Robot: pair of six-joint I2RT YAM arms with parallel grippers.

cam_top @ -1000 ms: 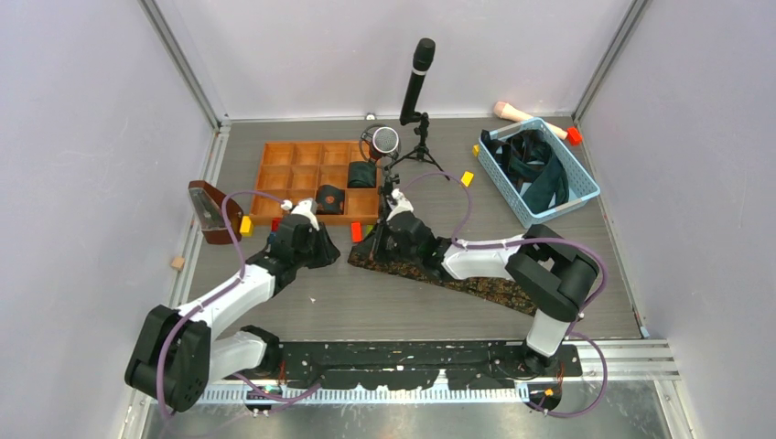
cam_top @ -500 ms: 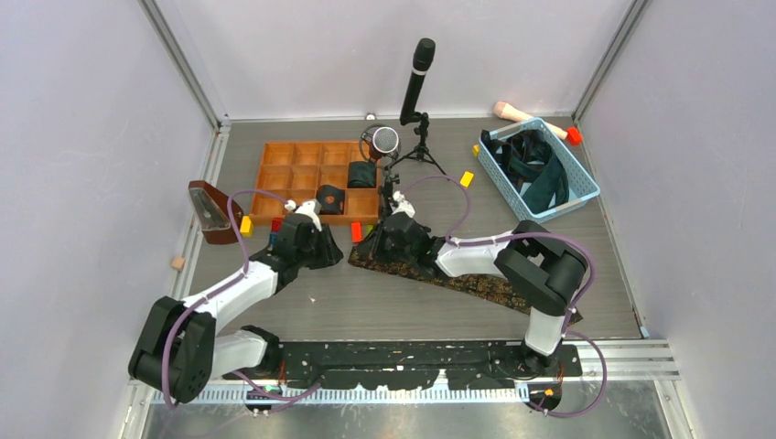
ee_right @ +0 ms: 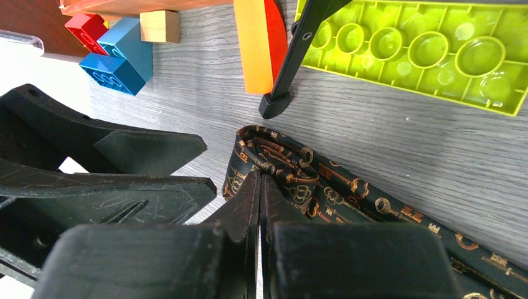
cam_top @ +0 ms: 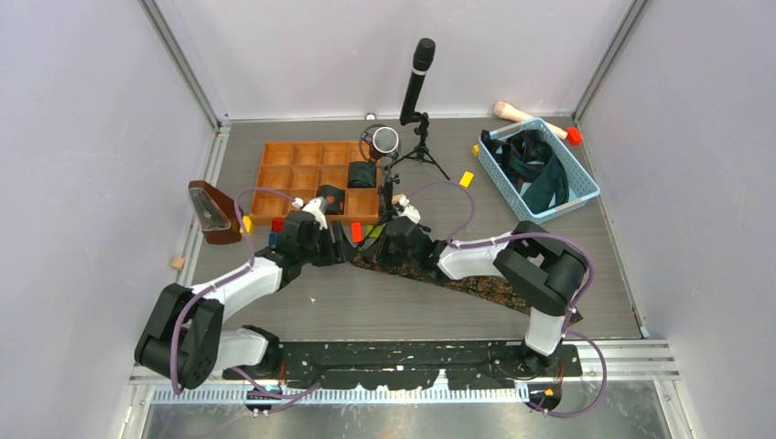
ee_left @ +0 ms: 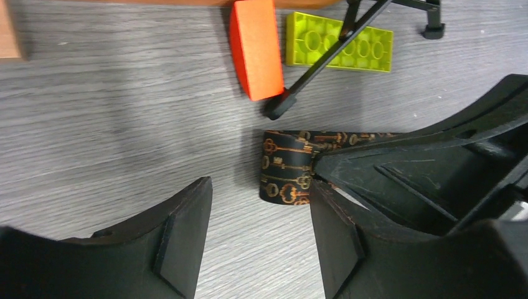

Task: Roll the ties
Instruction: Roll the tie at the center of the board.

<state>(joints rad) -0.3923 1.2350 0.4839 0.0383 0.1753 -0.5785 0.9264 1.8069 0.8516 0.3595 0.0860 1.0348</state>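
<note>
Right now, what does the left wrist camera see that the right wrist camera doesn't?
Only the left wrist view shows a second tripod foot. Only the right wrist view shows blue bricks, a red brick and a long stretch of the key-patterned tie lying flat. Both show the tie's rolled end, the orange block, the lime building plate and one tripod leg.

Your tie (ee_left: 286, 177): black, gold-orange key print. Block (ee_left: 255, 47) at its 12 o'clock: orange. Lego plate (ee_left: 339, 43) at 1 o'clock: lime green. Table (ee_left: 112, 112): grey wood-grain.
</note>
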